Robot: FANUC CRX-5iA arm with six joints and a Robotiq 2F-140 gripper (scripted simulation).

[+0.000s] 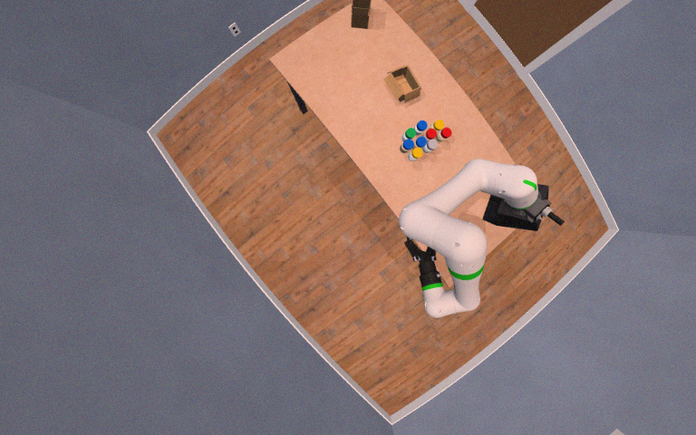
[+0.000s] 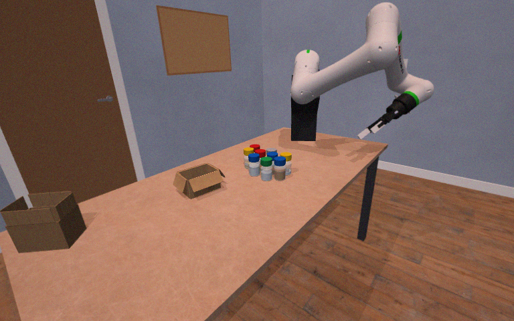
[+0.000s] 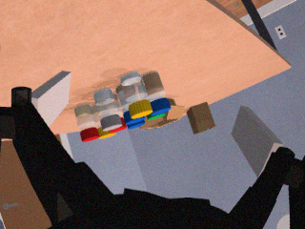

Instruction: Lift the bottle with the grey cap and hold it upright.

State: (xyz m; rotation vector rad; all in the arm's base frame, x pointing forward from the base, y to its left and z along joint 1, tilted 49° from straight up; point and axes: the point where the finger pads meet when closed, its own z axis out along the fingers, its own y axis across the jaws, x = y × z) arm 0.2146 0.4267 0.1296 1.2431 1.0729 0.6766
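The bottle with the grey cap (image 1: pixel 432 144) (image 2: pixel 271 150) (image 3: pixel 111 121) stands upright in a tight cluster of several small bottles with red, yellow, blue and green caps on the table (image 1: pixel 349 76) (image 2: pixel 189 245) (image 3: pixel 128 19). It is on the side of the cluster nearer the robot base and is partly hidden behind other bottles in the exterior view. My gripper (image 1: pixel 420 252) (image 2: pixel 368 130) (image 3: pixel 154 104) is open and empty. It hangs in the air beyond the table's edge, far from the bottles and pointing towards them.
A small open cardboard box (image 1: pixel 403 84) (image 2: pixel 197 179) (image 3: pixel 200 117) lies on the table beyond the cluster. A larger box (image 1: pixel 362 14) (image 2: pixel 41 221) stands at the far end. The black robot pedestal (image 1: pixel 513 210) (image 2: pixel 303 119) stands at the table's near end.
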